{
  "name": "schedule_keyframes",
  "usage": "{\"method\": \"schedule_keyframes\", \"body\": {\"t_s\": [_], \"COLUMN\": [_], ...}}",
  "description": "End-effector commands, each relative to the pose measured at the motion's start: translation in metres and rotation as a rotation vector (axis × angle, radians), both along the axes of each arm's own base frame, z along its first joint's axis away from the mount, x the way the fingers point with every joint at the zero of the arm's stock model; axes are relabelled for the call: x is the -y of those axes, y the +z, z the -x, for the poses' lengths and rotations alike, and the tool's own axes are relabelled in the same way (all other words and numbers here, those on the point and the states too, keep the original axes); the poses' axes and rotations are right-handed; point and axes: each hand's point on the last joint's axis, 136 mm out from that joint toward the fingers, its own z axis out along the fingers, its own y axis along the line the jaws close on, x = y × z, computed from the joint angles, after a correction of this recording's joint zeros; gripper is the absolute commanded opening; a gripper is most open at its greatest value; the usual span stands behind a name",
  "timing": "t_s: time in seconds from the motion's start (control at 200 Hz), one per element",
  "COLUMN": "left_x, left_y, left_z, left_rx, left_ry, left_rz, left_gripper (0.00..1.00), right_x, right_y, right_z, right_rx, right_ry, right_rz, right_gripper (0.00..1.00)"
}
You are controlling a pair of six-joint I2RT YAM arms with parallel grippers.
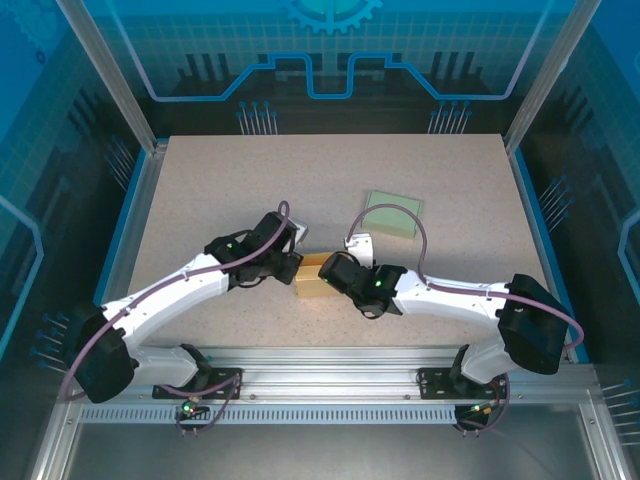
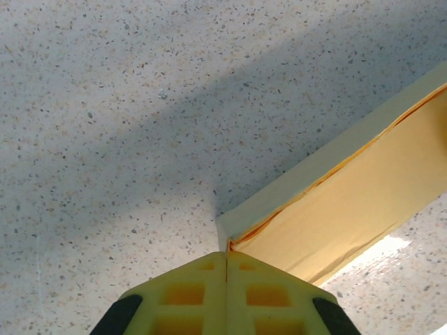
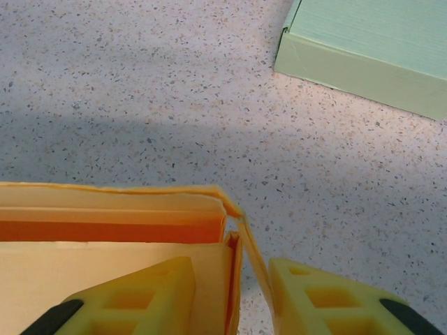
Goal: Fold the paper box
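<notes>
Bench trial, seen from above: 2 arms are reaching inward over a speckled worktop (image 1: 200,200) and meeting at a tan paper box (image 1: 315,290), which is lying between them, near the front edge.

The left tool (image 1: 296,263) is pressing against the box's left end. In its wrist view, the left tool (image 2: 226,257) is showing its 2 yellow fingers (image 2: 188,296) closed flat against each other, with no gap between the pads. A corner of the paper box (image 2: 363,195) is sitting right at their tips and its long wall is running away ahead and to the right of the tool. Whether any paper is being pinched in the seam cannot be told.

The right tool (image 1: 331,272) is coming in at the box's right end. In its wrist view, the right tool (image 3: 232,262) is standing moderately open, its fingers (image 3: 140,293) apart and straddling a thin upright end wall of the paper box (image 3: 105,202). The left-hand finger is lying over the box's pale inner panel and the other is hanging outside over bare worktop. The wall is standing loose in the gap, not being squeezed, and layered flaps with an orange inner face are showing just ahead of the tool.

A flat, pale green box (image 1: 393,213) (image 3: 370,49) is lying farther ahead and to the right of the right tool, well apart from the paper box.
</notes>
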Motion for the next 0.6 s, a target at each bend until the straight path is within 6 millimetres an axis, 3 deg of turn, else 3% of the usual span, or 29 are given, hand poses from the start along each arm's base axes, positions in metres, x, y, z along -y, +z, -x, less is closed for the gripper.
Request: {"method": "schedule_keyframes", "body": {"t_s": [0.0, 0.19, 0.595], "left_x": [0.015, 0.021, 0.028], "left_y": [0.006, -0.002, 0.002], "left_z": [0.006, 0.011, 0.01], "left_rx": [-0.074, -0.133, -0.135], "left_ry": [0.017, 0.05, 0.09], "left_rz": [0.09, 0.132, 0.228], "left_gripper": [0.0, 0.0, 0.0], "right_x": [0.006, 0.005, 0.004], "right_y": [-0.025, -0.025, -0.025], "right_z": [0.01, 0.011, 0.01], "right_rx": [-0.08, -0.08, -0.079], "right_ry": [0.008, 0.01, 0.013], "right_rz": [0.056, 0.06, 0.064], "right_gripper": [0.35, 0.35, 0.36]}}
